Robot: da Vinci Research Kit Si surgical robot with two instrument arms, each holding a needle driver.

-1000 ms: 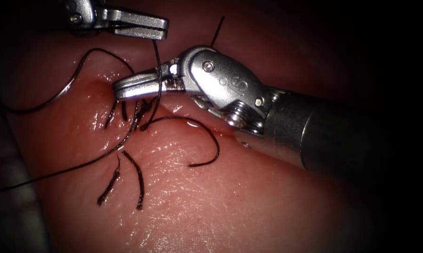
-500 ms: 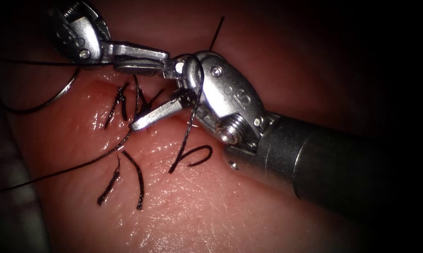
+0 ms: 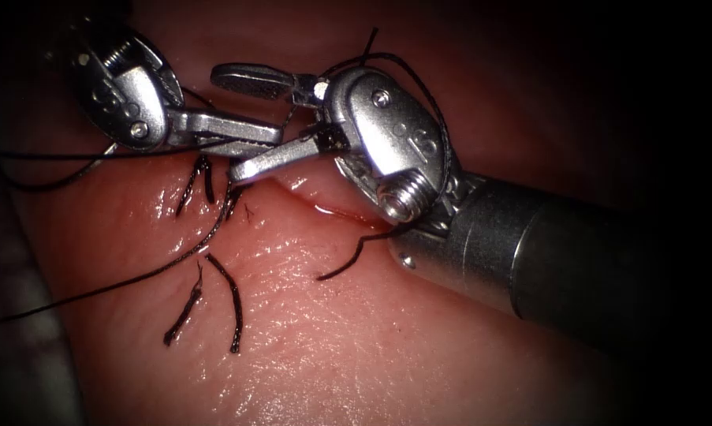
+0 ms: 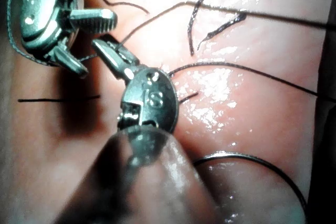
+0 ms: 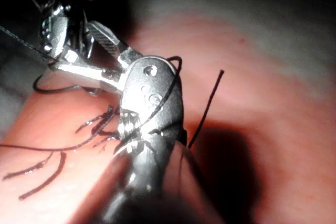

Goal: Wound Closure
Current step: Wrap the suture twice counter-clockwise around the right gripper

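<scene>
My right tool comes in from the right, its jaws wide open just above the cut. Black thread is looped around its wrist, as the right wrist view also shows. My left tool reaches in from the upper left, jaws shut on the thread, their tip lying between the right tool's open jaws. In the left wrist view the left tool points at the open right tool. The curved needle lies free on the tissue left of the cut, held by neither tool.
Tied stitches with short ends cross the cut under the jaws. Cut ends of thread lie on the tissue below. A long strand trails off to the left. Red fluid wets the cut.
The right tool's jaws went from shut to wide open and it turned upward, so the thread now wraps its wrist. The left tool moved down, bringing its jaws between the right tool's.
</scene>
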